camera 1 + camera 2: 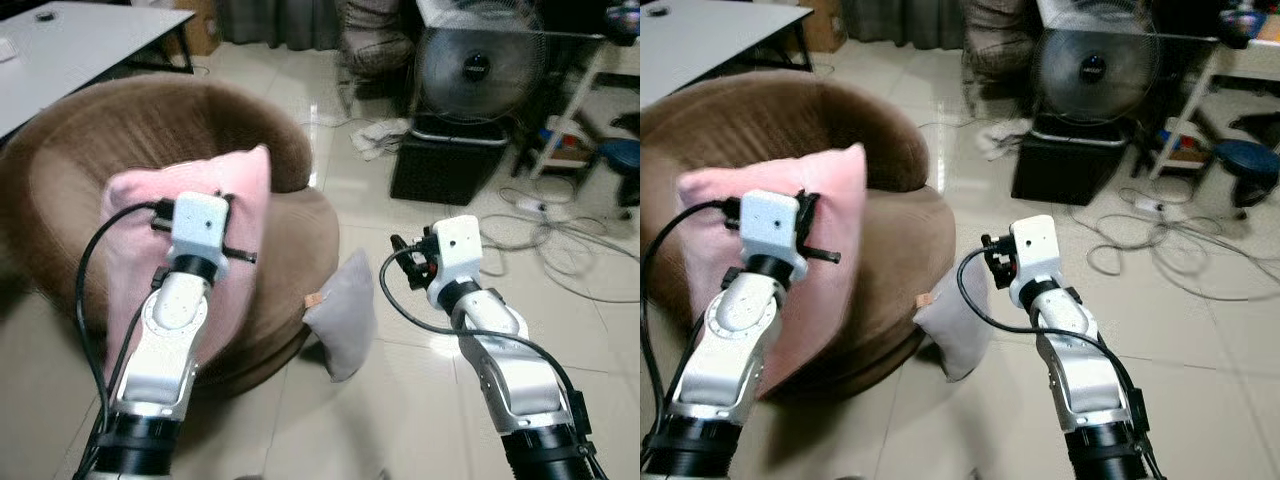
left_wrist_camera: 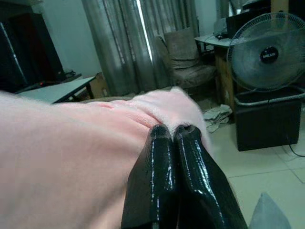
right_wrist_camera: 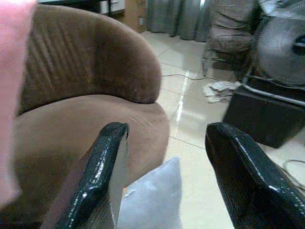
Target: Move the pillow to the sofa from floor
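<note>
**A:** Where was the pillow?

**B:** The pink pillow [image 1: 195, 235] was up off the floor, held in front of the brown sofa [image 1: 110, 130] and over its seat. The left gripper [image 2: 174, 131] had its two black fingers pressed together, pinching the pillow's fabric near a corner, and the pink cloth spread across that wrist's view.

**A:** And the other arm?

**B:** The right gripper [image 3: 164, 138] hovered beside the sofa's front edge with its fingers spread wide apart and nothing between them. Below it a grey pillow [image 1: 343, 315] leaned on the floor against the sofa's base, touching it.

**A:** What did the sofa look like?

**B:** It was a round, low armchair-like piece in brown plush, with a curved back wrapping around the seat. A small orange tag [image 1: 313, 299] showed just beside it, on the edge of the grey pillow.

**A:** What about the floor?

**B:** Pale glossy tiles [image 1: 400, 400] that caught reflections of light. Grey cables [image 1: 560, 245] sprawled in loops over them on the robot's right.

**A:** And the rest of the room?

**B:** A standing fan [image 1: 478, 65] sat behind a black box [image 1: 445, 165], well apart from the sofa. A crumpled white cloth [image 1: 380, 135] lay on the tiles near that box. A white table [image 1: 70, 50] stood behind the sofa on the left, grey curtains [image 2: 124, 43] hung along the far wall, and a second upholstered chair [image 2: 186, 62] sat by them
</note>
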